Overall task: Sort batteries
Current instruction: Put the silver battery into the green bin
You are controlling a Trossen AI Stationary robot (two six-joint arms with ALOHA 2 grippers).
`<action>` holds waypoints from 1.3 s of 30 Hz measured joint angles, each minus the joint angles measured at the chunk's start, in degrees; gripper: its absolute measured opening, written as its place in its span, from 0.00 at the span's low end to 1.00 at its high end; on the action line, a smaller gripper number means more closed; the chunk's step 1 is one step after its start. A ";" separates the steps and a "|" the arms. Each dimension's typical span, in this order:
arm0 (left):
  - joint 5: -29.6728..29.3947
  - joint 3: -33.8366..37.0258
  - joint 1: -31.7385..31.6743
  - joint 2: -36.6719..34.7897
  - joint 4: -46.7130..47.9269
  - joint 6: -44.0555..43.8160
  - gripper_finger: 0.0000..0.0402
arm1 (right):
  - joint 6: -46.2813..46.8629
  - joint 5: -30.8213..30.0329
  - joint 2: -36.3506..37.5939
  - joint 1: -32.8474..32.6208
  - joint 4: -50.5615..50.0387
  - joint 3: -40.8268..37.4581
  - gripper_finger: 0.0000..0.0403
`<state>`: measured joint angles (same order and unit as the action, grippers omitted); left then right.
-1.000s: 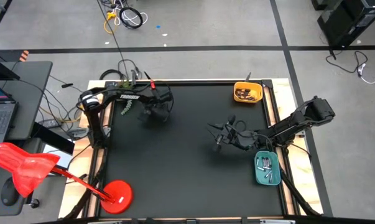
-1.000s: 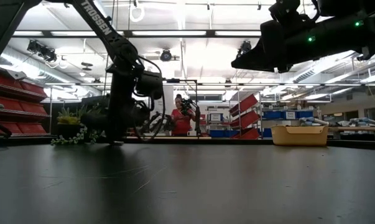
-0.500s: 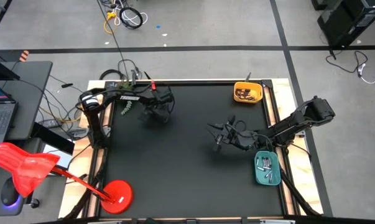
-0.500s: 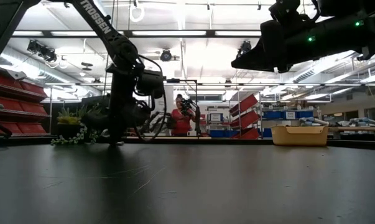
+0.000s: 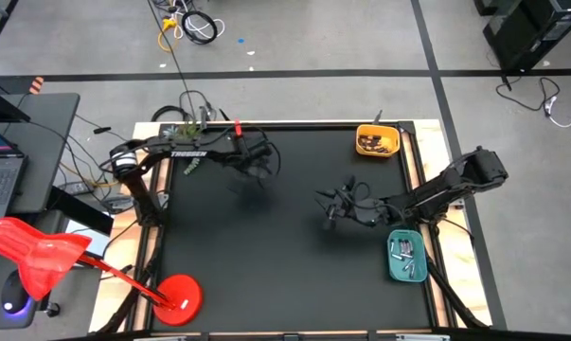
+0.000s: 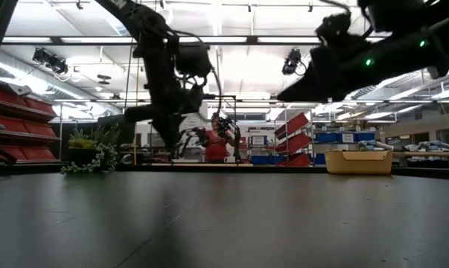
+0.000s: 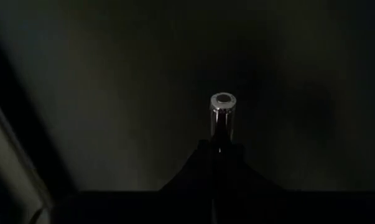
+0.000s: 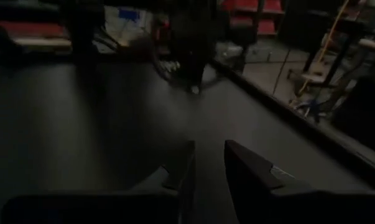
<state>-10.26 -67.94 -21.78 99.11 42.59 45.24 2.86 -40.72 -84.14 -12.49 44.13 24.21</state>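
My left gripper [image 5: 250, 172] hangs above the black table [image 5: 266, 256] at its far left, pointing steeply down, and is shut on one battery [image 7: 223, 115], a dark cylinder with a silvery end. In the low view it [image 6: 171, 143] is clear of the table top. My right gripper [image 5: 330, 214] hovers near the table's right side with its fingers [image 8: 246, 165] a little apart and nothing between them. More batteries lie in the teal tray [image 5: 406, 256] at the near right. The yellow tray [image 5: 377, 140] at the far right holds dark things. My left gripper pinches the battery between its two fingertips by one end [image 7: 222, 134]. The battery lies along the fingers and sticks out past their tips, its silvery free end [image 7: 223, 99] toward the table. It is lifted clear of the table.
A green plastic sprig [image 5: 190, 163] lies at the table's far left edge, behind my left arm. A red lamp base [image 5: 176, 294] stands at the near left corner. The yellow tray [image 6: 358, 161] shows far off in the low view, and a person [image 6: 217, 143] stands beyond the table.
My left gripper has risen from the table top, where its tips stood a second ago, and has shifted toward the table's right edge, its arm swinging with it. My right gripper has stayed about where it was.
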 joint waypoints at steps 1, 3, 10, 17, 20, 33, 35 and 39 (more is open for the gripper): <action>1.94 0.02 0.50 -0.22 -1.23 -0.76 0.00 | 0.37 0.32 -0.70 0.45 0.02 0.01 0.24; 5.59 0.02 1.68 -0.67 -4.51 -2.34 0.00 | 0.58 1.01 -3.09 1.30 2.29 -0.01 0.27; 13.12 0.00 5.96 -0.89 -16.30 -5.81 0.00 | -4.79 6.06 -11.65 2.55 23.53 -0.01 0.40; 17.83 -0.02 8.99 -0.89 -25.55 -10.16 0.00 | -7.61 6.26 -15.16 2.57 30.87 0.95 0.49; 19.83 -0.02 9.88 -0.89 -30.30 -12.72 0.00 | -9.12 6.29 -16.04 2.57 31.06 2.55 0.51; 22.09 -0.04 13.51 -0.92 -35.88 -17.22 0.00 | -13.24 5.98 -17.03 2.56 30.77 5.65 0.46; 22.16 -0.04 13.99 -0.92 -36.08 -17.20 0.00 | -13.17 6.06 -17.03 2.47 30.80 5.65 0.44; 22.16 -0.07 14.29 -0.94 -37.31 -17.22 0.00 | -13.12 6.36 -17.01 2.33 30.02 5.65 0.29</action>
<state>11.90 -68.01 -7.49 98.17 5.28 28.01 -10.26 -34.36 -101.15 -10.15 74.15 29.87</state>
